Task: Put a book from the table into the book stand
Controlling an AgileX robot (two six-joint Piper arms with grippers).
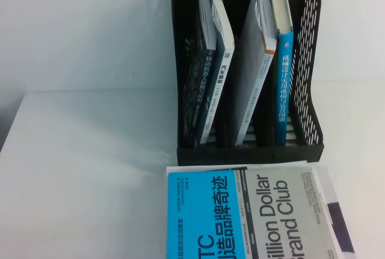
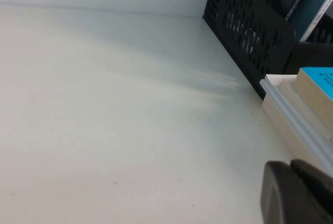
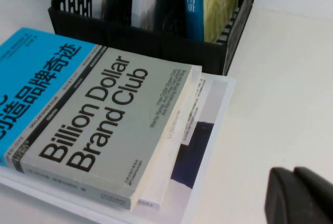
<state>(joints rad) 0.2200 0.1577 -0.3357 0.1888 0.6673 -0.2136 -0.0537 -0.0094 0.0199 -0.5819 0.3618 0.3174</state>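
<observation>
The black book stand (image 1: 304,150) stands at the back of the white table (image 1: 90,168). The book (image 1: 203,93), dark with white characters on its spine, leans in the stand's left slot against a white-spined book (image 1: 221,72). Neither arm shows in the high view. In the left wrist view my left gripper (image 2: 291,165) is shut and empty, low over bare table left of the stand (image 2: 244,21). My right gripper (image 3: 292,171) is shut and empty over the table, to the right of the stack of lying books.
A grey-covered book (image 1: 252,78) fills the middle slot and a bright-blue-spined book (image 1: 283,72) the right one. In front of the stand lies a stack topped by the cyan-and-grey "Billion Dollar Brand Club" book (image 1: 240,217) (image 3: 99,114). A pale wall rises behind.
</observation>
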